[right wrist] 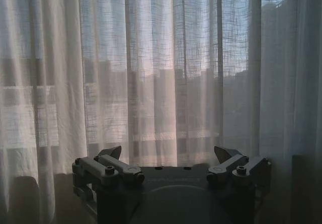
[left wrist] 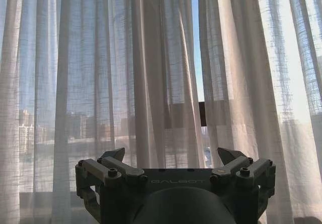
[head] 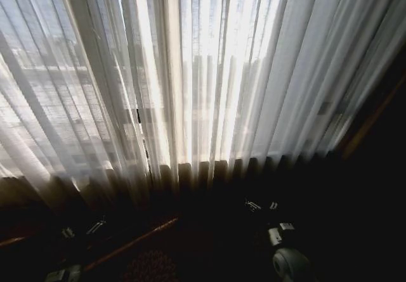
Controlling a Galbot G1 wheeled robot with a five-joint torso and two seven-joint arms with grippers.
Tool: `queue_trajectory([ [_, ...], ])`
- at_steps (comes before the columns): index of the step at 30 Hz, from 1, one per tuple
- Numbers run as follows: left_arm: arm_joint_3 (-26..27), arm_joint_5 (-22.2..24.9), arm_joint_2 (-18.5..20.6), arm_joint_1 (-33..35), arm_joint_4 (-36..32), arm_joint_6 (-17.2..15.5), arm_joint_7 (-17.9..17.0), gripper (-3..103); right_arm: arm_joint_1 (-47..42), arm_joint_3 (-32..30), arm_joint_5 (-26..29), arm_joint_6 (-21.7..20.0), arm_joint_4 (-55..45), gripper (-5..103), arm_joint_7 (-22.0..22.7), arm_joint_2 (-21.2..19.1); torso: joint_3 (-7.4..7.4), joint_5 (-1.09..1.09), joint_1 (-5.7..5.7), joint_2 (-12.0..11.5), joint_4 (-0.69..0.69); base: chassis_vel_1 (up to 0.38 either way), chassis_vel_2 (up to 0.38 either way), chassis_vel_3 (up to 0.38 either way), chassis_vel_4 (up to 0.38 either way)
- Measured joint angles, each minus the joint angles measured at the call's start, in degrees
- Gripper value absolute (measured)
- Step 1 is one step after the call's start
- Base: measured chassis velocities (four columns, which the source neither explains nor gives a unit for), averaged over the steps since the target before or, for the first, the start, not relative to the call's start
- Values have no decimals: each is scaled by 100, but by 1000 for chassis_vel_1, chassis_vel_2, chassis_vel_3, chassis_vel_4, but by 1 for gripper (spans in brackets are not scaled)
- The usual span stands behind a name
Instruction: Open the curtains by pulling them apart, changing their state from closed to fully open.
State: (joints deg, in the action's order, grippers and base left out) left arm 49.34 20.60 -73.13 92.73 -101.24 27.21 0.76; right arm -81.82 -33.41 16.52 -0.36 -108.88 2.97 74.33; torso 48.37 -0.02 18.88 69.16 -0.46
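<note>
The sheer white pleated curtains (head: 209,73) hang closed across the bright window. In the left wrist view a thin slit of blue sky shows between two curtain panels (left wrist: 100,83). My left gripper (left wrist: 172,156) is open, facing the fabric from a short distance and touching nothing. My right gripper (right wrist: 167,153) is also open and empty, with the curtains (right wrist: 151,73) a little way ahead. In the head view both hang low in the dark below the hem, the left gripper (head: 82,230) at lower left and the right gripper (head: 262,205) right of centre.
A dark drape edge with a brown strip (head: 368,123) stands at the far right. A dark low wall runs under the curtain hem. A brown strip (head: 133,244) and a reddish patterned patch (head: 149,266) lie on the floor.
</note>
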Motion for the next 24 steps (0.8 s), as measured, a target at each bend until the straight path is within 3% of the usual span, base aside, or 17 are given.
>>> queue_trajectory([
  [9,0,0,0,0,0,0,0,100,-49,-71,-72,-7,-72,100,-439,-59,0,0,0,0,0,0,0,0,0],
  [24,0,0,0,1,0,0,0,100,-111,-66,-76,-3,-145,100,-599,-44,-1,0,-1,1,0,-53,44,53,-43],
])
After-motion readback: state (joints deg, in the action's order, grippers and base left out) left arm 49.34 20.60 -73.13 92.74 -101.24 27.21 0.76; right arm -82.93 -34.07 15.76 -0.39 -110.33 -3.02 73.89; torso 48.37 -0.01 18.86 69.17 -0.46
